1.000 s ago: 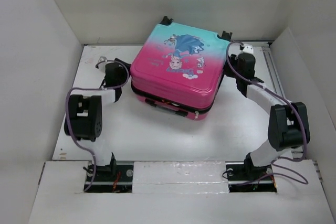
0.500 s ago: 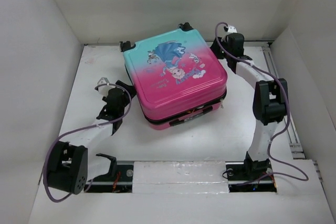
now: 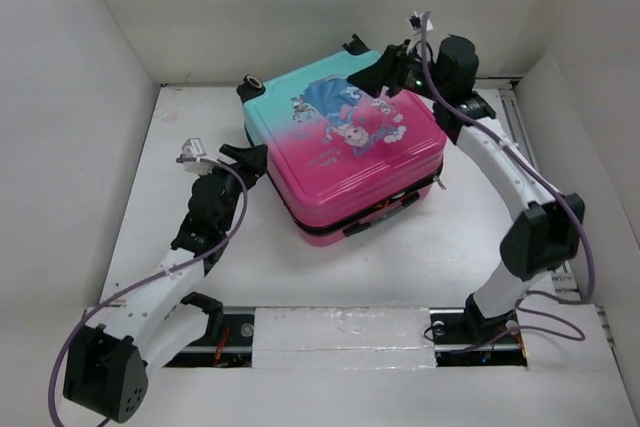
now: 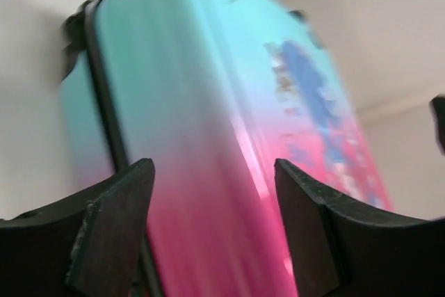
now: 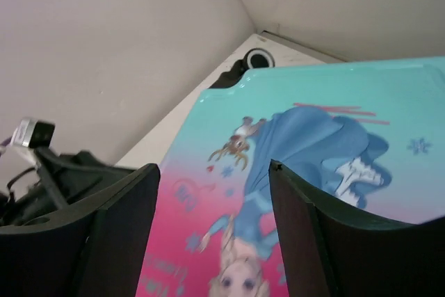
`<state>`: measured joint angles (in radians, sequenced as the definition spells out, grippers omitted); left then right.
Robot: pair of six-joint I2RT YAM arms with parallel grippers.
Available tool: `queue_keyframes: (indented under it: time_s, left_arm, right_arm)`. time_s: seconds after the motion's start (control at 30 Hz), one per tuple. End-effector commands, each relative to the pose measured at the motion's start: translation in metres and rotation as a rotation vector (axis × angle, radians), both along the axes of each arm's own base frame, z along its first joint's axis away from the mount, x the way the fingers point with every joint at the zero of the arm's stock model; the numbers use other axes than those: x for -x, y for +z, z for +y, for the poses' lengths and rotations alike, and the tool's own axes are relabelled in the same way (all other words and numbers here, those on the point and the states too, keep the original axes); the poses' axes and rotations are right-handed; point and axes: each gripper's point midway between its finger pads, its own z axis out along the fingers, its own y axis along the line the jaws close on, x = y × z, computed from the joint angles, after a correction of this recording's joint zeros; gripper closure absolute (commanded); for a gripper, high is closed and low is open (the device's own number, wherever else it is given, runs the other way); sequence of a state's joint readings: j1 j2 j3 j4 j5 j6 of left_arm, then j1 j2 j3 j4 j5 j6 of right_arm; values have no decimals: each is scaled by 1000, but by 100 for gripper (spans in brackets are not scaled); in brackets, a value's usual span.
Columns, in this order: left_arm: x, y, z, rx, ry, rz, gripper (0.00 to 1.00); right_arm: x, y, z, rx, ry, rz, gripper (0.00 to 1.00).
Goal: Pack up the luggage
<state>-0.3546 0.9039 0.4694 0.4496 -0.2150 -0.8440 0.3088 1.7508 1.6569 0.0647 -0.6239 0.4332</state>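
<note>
Suitcase (image 3: 345, 152) shut near far edge of desk (image 3: 330, 267) (lid not yet raised). Left gripper (image 4: 212, 172) and right gripper (image 5: 212, 168) spread apart, empty. Opening judged next; seam grip required.

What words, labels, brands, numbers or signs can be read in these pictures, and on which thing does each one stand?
Nothing can be read with certainty.
Pink lettering on the suitcase lid, beside the cartoon girl: too small and cut off at the edge to read.
Round pink emblem on the lid: blurred, not readable.
Print in the left wrist view: blurred, not readable.
</note>
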Motion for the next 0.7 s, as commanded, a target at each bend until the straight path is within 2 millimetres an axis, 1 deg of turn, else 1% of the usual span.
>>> queue_keyframes:
  time_s: [0.0,0.03,0.07,0.1,0.13,0.17,0.2,0.23,0.27,0.3,0.33,0.37,0.4,0.43,0.47,0.5,0.53,0.57,0.6,0.63,0.67]
  left_arm:
    - [5,36,-9,70,-37,-115,36]
    - [6,30,-9,77,-36,-100,37]
    - [4,27,-9,79,-42,-104,39]
    - [3,21,-10,96,-51,-90,45]
    - [3,12,-11,90,-64,-67,58]
    - [1,7,-17,88,-91,-54,60]
    - [1,3,-20,95,-102,-41,60]
    - [2,3,-22,96,-114,-40,63]
    - [3,3,-23,85,-126,-42,68]
    - [6,-1,-28,77,-160,-39,74]
    - [11,-1,-33,63,-188,-46,79]
    - [16,-3,-36,42,-204,-54,81]
    - [26,-5,-43,-1,-234,-49,81]
    - [32,-12,-46,-24,-248,-29,81]
    - [38,-22,-47,-47,-257,-1,83]
    - [49,-31,-52,-63,-273,32,83]
    - [56,-37,-57,-79,-298,40,83]
    - [64,-53,-57,-95,-305,70,83]
    - [69,-60,-59,-107,-313,88,83]
    - [78,-70,-64,-127,-328,109,83]
    - [83,-77,-66,-131,-330,128,83]
  right_arm:
    - [20,6,-35,-1,-41,-12,30]
    - [31,17,-47,6,-67,-49,33]
    - [36,12,-52,16,-97,-49,36]
    - [43,-17,-57,37,-113,-6,40]
    - [61,-6,-64,26,-134,-46,49]
    - [69,-12,-69,28,-160,-44,53]
    - [71,-47,-86,51,-244,13,58]
    - [79,-58,-95,60,-293,26,71]
    - [96,-45,-110,29,-350,-18,77]
    - [101,-53,-128,31,-423,-20,83]
    - [114,-93,-138,58,-450,43,86]
    - [133,-82,-148,35,-476,-13,88]
    - [143,-88,-155,31,-491,-22,88]
    - [154,-120,-167,55,-522,37,88]
    - [164,-125,-172,55,-535,40,84]
    - [183,-133,-174,46,-535,41,80]
    - [188,-127,-180,39,-558,23,76]
    - [194,-143,-183,50,-575,48,73]
    - [200,-143,-188,45,-598,33,72]
    - [201,-148,-191,47,-620,34,72]
    - [199,-161,-201,67,-672,75,70]
